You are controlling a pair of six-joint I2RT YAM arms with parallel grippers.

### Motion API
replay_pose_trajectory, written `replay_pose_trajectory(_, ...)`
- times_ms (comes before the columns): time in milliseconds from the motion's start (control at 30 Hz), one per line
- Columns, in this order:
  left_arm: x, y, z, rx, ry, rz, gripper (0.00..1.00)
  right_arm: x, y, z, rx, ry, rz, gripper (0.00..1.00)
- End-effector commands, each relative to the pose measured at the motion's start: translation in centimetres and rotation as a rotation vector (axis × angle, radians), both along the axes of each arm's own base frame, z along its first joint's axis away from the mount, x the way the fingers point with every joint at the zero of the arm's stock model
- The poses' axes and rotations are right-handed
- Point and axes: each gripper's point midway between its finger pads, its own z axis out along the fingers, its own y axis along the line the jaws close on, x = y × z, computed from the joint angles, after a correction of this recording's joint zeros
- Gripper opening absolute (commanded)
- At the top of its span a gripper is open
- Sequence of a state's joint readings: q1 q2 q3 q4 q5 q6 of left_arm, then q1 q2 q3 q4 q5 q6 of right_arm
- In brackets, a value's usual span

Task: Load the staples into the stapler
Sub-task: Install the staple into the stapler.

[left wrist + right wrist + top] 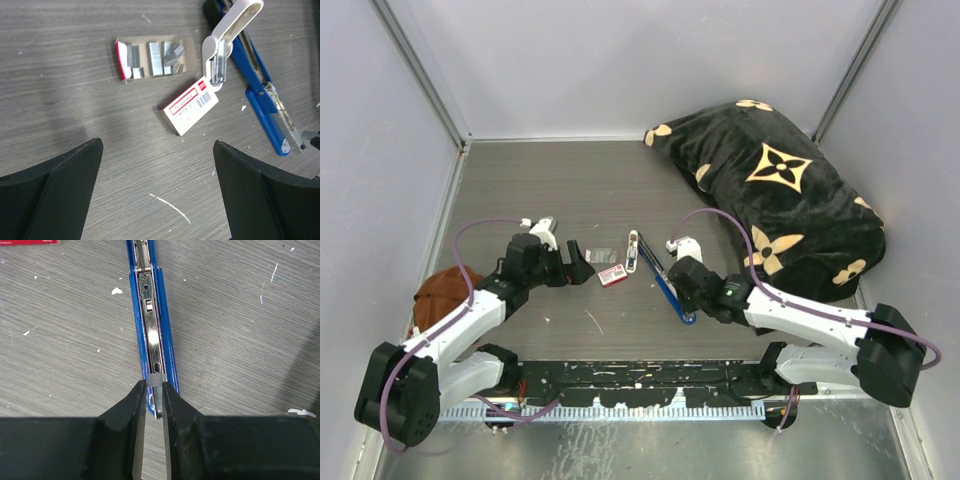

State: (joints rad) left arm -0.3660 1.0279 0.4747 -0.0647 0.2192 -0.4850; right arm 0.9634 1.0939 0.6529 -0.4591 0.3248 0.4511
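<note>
Left hand [157, 145] wide open, nothing between its fingers. Staples [155, 59] lie in a cardboard tray [187, 50], upper centre of the left wrist view, well apart from that hand. Stapler [152, 325] lies on the tabletop [240, 315], channel exposed, a small block of staples pinched by the right hand [152, 390] over its near tip.

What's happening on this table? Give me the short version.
The right gripper is holding a small block of staples above the near end of the opened blue stapler. The left gripper hangs open above a red-and-white box. Another block of staples lies beside the stapler, not loaded.
</note>
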Motion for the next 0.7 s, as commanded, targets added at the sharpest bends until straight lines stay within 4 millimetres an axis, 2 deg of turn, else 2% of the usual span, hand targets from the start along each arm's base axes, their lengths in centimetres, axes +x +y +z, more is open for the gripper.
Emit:
replay_pose_trajectory(0, 1.5, -0.2, 1.2, -0.004, -0.118, -0.009, 0.94, 2.2, 2.1, 1.7, 0.028, -0.06, -0.027, 0.2)
replay_pose_trajectory(500, 1.2, 0.5, 1.9, -0.003, -0.175, 0.013, 0.95, 2.6, 2.7, 0.2, -0.028, -0.03, -0.017, 0.2)
replay_pose_trajectory(667, 1.2, 0.5, 2.0, -0.003, -0.179, 0.011, 0.95, 2.7, 2.7, 0.2, -0.037, -0.032, -0.003, 0.19)
